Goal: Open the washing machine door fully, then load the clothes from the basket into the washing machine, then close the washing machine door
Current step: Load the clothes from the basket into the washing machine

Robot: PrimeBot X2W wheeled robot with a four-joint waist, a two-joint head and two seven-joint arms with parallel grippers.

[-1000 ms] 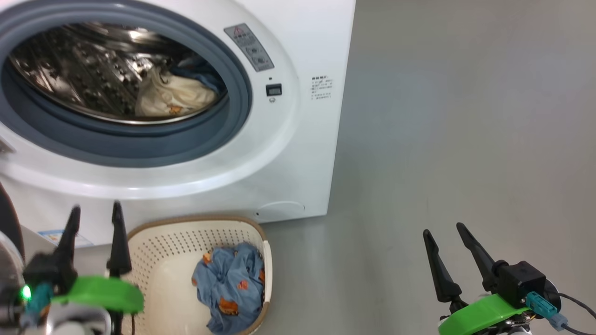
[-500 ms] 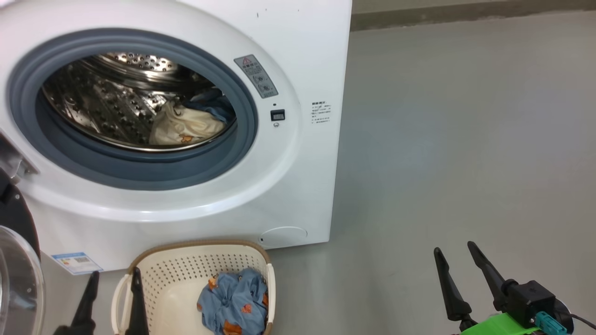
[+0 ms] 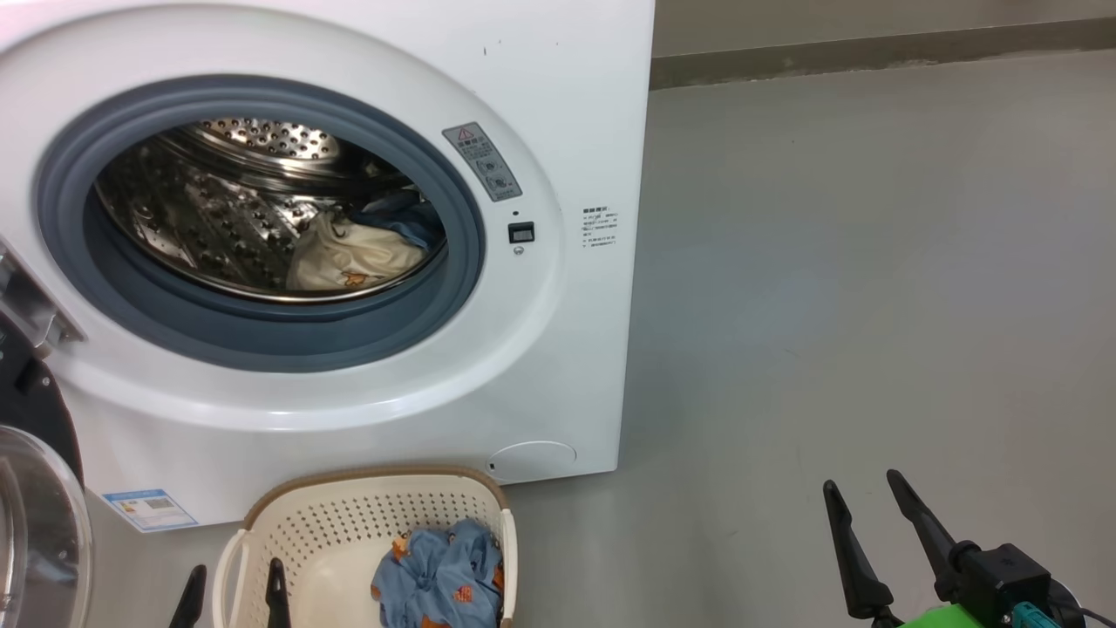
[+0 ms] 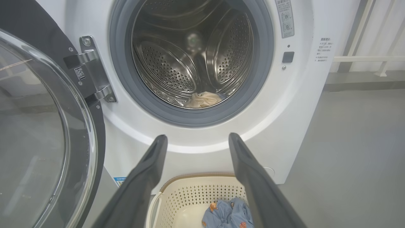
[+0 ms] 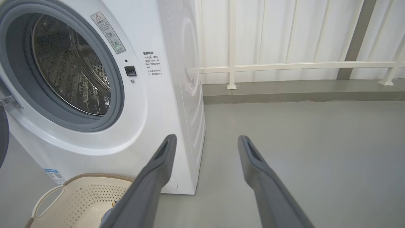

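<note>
The white washing machine stands with its door swung open to the left, and the glass bowl shows in the left wrist view. A cream garment lies in the steel drum with some dark blue cloth behind it. The basket sits on the floor in front of the machine and holds a light blue bear-print garment. My left gripper is open and empty at the basket's left rim. My right gripper is open and empty over bare floor to the right.
Grey floor stretches to the right of the machine. A low kerb and a white railing against a pale wall run behind it. The door hinge sits at the opening's left side.
The head camera has tilted up, so the whole scene sits lower. My left gripper has drawn back from the machine, still by the basket's left rim. Both grippers stay open.
</note>
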